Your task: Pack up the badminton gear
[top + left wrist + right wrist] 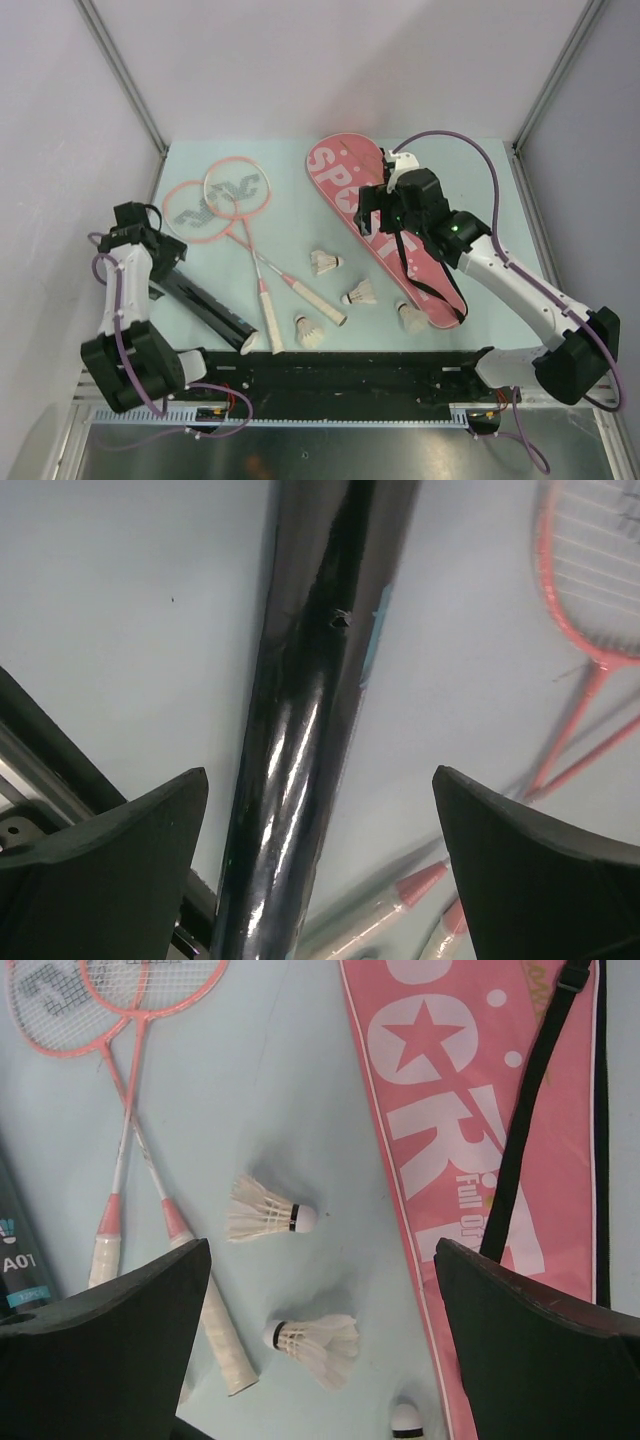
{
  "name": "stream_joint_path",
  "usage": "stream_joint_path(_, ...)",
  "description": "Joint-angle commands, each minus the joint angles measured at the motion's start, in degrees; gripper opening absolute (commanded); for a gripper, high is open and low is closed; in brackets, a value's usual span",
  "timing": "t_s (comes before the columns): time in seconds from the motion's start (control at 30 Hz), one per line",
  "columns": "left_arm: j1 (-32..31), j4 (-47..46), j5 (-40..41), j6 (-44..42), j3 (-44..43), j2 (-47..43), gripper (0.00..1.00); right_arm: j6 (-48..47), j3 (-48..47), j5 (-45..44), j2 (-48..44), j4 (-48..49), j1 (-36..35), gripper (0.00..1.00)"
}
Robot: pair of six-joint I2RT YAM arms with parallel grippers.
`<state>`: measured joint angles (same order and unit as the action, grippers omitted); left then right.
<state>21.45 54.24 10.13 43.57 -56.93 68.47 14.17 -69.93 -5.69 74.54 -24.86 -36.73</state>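
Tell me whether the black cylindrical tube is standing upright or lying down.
Lying down: the black cylindrical tube stretches flat along the pale table, its long side showing from above.

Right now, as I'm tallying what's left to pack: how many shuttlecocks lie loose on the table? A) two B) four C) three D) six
B: the top view shows four shuttlecocks lying loose on the table, between the rackets and the pink bag.
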Motion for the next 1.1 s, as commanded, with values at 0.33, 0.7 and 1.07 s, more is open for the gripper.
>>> stream_joint_path(0.33, 0.8, -4.8, 8.1, 7.8, -5.0, 22.5, 1.0, -0.5, -0.5, -0.3, -4.8, 1.8, 0.6, 1.0)
stream_joint_path(0.7, 0.7, -10.3, 11.0, 7.4, -3.8, 26.3, 0.95, 4.8, 0.1, -5.4, -1.3, 1.7, 1.1, 1.0)
stream_joint_path(1.07, 0.6, -11.6, 9.6, 6.3, -2.0, 19.7, 0.69, 1.8, -0.2, -12.4, 4.6, -4.4, -2.9, 1.0)
